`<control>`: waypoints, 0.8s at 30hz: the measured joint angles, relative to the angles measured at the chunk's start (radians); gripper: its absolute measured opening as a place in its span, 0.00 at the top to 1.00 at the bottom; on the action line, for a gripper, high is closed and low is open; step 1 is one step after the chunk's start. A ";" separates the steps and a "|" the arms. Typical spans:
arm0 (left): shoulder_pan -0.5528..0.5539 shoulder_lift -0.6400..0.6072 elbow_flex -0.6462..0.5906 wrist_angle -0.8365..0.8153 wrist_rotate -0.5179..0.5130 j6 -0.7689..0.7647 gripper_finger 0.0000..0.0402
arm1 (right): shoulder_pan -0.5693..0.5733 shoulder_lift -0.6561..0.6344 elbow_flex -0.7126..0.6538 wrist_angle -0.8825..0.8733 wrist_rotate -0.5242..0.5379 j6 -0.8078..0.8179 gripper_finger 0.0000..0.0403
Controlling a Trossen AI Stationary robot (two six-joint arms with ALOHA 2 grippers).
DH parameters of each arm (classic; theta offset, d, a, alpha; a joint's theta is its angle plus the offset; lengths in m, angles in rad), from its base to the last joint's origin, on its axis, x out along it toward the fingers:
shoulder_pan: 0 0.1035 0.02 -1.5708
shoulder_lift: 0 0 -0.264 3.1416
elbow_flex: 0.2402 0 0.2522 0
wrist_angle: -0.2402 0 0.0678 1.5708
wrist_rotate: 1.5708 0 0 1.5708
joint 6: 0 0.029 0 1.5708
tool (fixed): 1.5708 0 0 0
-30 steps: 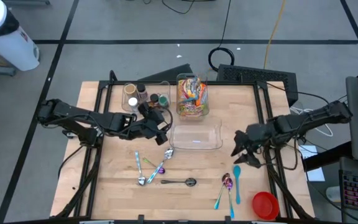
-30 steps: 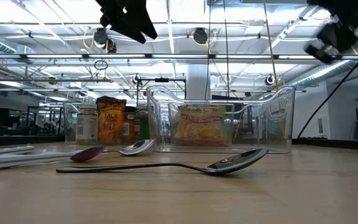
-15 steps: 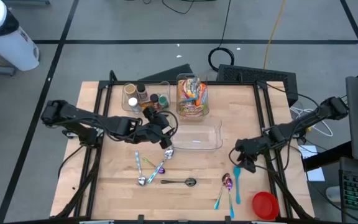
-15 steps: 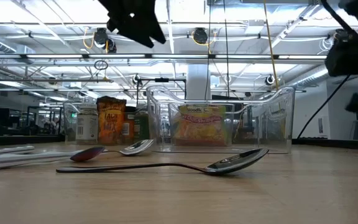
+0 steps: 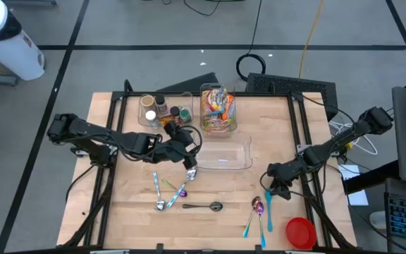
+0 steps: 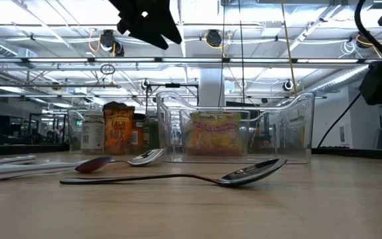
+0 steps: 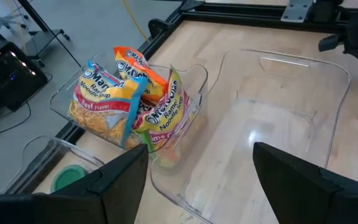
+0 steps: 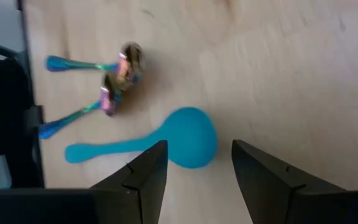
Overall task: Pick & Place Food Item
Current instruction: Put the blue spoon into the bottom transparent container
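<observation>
Several ramen packets (image 7: 126, 102) stand in a clear bin (image 5: 218, 125) at the table's far middle; one shows through the bin's wall (image 6: 211, 133). In front of the bin lies an empty clear container (image 5: 224, 155). My left gripper (image 5: 187, 154) hangs open above the table at that container's left end, facing the container and touching nothing; its fingers (image 7: 123, 180) frame part of it. My right gripper (image 5: 272, 187) is open low over the table at the right. The bowl of a blue spoon (image 8: 188, 146) lies on the wood below the gap between its fingertips.
Spice jars (image 5: 162, 109) stand left of the bin. Metal spoons (image 5: 182, 190) and a dark spoon (image 5: 206, 206) lie near the middle front. Iridescent spoons (image 8: 120, 78) lie by the blue one. A red bowl (image 5: 300, 231) sits at the near right corner.
My right gripper has come down and toward the table's near edge, rolling as it went, and now hangs low over the blue spoon. My left gripper has drifted slightly toward the empty container. Nothing on the table has moved.
</observation>
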 joint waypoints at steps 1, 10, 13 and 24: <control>0.000 0.000 0.000 0.001 0.000 0.000 0.26 | 0.002 0.012 -0.002 0.000 0.000 0.007 0.58; 0.000 0.000 0.000 0.032 0.000 0.019 0.26 | 0.001 0.064 -0.004 0.020 0.013 0.016 0.60; 0.000 0.000 0.000 0.031 0.000 0.020 0.26 | 0.001 0.065 -0.006 0.031 0.022 0.016 0.66; 0.000 0.000 0.000 0.033 0.000 0.028 0.26 | -0.002 0.065 -0.007 0.037 0.025 -0.010 0.98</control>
